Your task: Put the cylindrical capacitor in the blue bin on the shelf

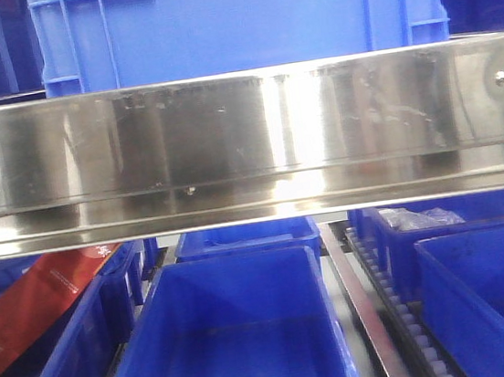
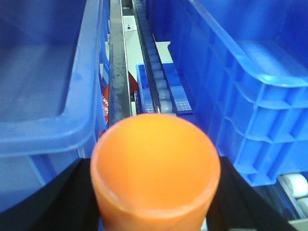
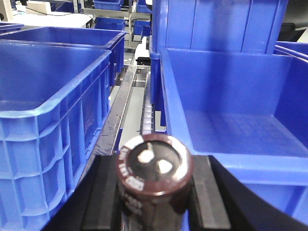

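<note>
My right gripper is shut on the cylindrical capacitor, a dark brown cylinder with pale print and two silvery terminals on its end. It hangs over the gap between two blue bins, with an empty bin just right of it. My left gripper is shut on an orange round-topped cylinder, above a roller track between blue bins. The shelf's shiny steel front rail crosses the front view, an empty blue bin below it. Neither gripper shows in the front view.
A large light-blue crate stands on the tier above the rail. A bin with a red packet is at lower left. A bin holding a clear bag is at the right, behind another blue bin. A roller track runs between lanes.
</note>
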